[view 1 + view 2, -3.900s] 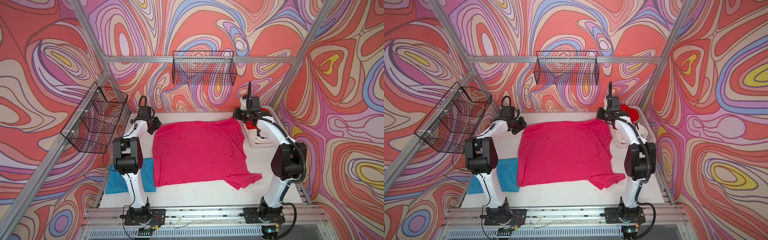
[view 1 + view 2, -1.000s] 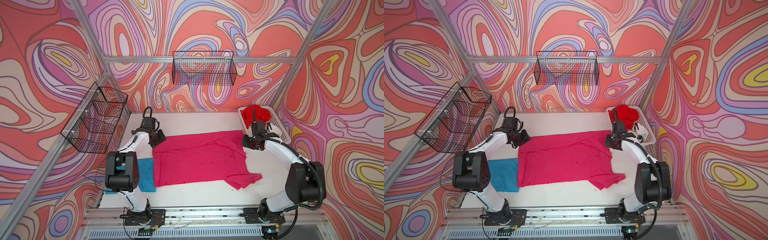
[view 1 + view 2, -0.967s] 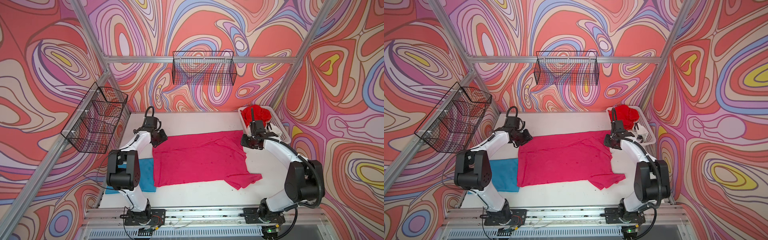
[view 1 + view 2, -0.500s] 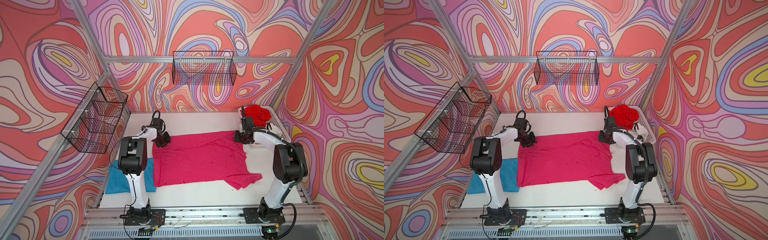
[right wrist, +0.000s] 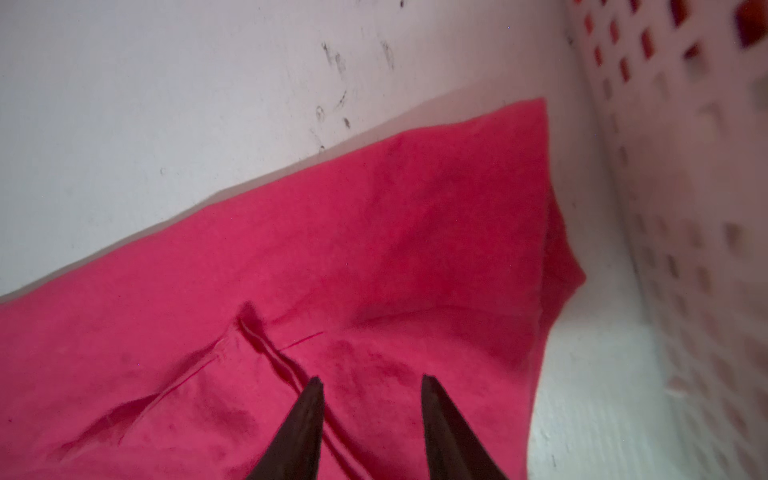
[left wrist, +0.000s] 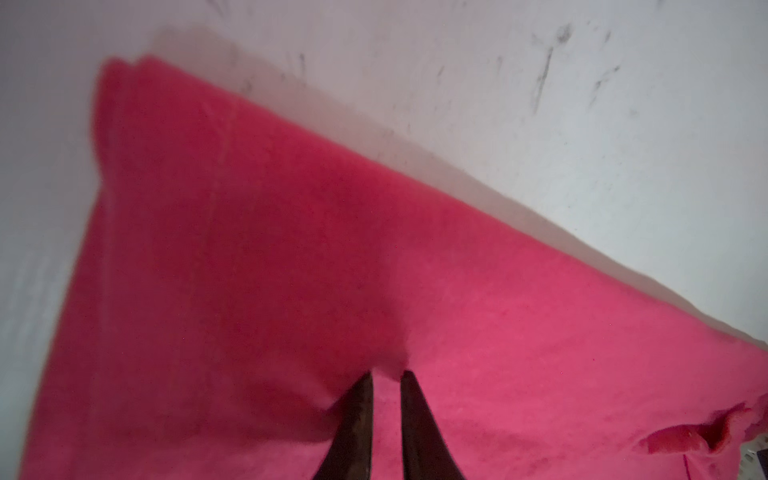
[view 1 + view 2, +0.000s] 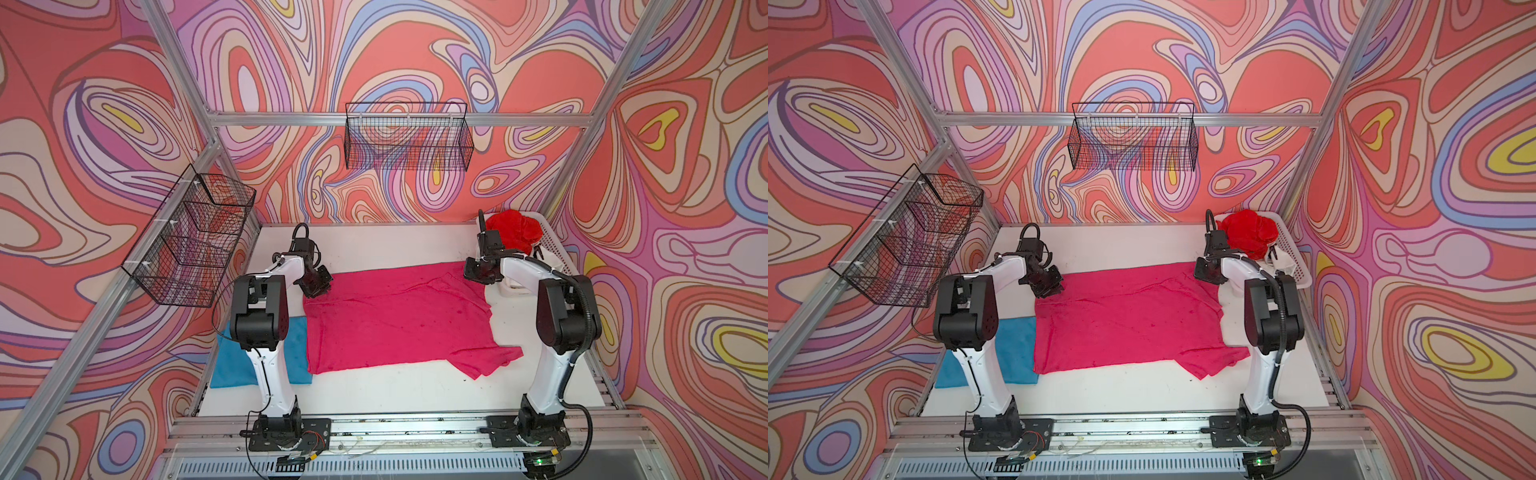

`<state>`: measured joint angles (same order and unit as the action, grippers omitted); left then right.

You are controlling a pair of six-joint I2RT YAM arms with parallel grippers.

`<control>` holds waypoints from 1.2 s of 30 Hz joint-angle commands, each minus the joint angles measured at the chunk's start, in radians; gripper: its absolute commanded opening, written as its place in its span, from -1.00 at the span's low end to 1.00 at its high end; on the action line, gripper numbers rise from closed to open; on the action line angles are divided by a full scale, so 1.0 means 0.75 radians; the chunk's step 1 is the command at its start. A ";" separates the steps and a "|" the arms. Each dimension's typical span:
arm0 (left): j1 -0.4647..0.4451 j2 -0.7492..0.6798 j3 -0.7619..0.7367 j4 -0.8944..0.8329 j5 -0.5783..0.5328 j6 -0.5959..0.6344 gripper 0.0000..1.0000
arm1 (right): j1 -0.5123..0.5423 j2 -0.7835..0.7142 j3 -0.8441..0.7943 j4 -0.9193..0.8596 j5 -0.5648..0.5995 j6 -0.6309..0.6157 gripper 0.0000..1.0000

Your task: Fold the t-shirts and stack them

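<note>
Work centres on the magenta-pink t-shirt (image 7: 399, 316), which lies spread across the middle of the white table (image 7: 395, 395). Its far edge runs straight from left to right, and one sleeve (image 7: 486, 357) pokes out at the near right. Both arms are stationed at that far edge, one at each corner, presumably so the cloth can be lifted evenly and carried toward the near side without skewing.

The left gripper (image 7: 318, 286) sits on the far-left corner. In the left wrist view its fingers (image 6: 357, 415) stand nearly together with a small gap still between the tips at the pink cloth, so it is not yet pinched onto the shirt. The right gripper (image 7: 478, 276) hangs over the far-right corner. The right wrist view shows its fingers (image 5: 303, 424) plainly apart over the cloth, beside a raised seam, with nothing held. A grip at each corner seems needed before any joint lift.

The teal-blue t-shirt (image 7: 230, 361) lies flat at the near left, partly hidden by the left arm, and is likely the base of the stack. The red t-shirt (image 7: 515, 230) is bunched in the white plastic basket (image 7: 555, 249) at the far right, just beside the right gripper, awaiting its turn.
</note>
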<state>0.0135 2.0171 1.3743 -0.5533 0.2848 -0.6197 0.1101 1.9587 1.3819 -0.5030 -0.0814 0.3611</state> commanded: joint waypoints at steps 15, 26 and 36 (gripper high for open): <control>0.121 -0.027 -0.117 -0.157 -0.261 0.008 -0.71 | 0.024 0.098 0.118 0.002 -0.034 -0.011 -0.15; 0.150 -0.064 -0.154 -0.164 -0.284 0.011 -0.74 | 0.003 0.168 0.181 -0.014 0.051 0.006 -0.31; 0.180 -0.114 -0.207 -0.156 -0.304 0.021 -0.79 | 0.004 0.217 0.220 0.005 0.180 0.020 -0.53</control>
<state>0.1280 1.9198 1.2617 -0.5846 0.1257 -0.6128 0.1146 2.0914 1.5204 -0.5091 0.0059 0.3653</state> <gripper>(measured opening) 0.109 0.239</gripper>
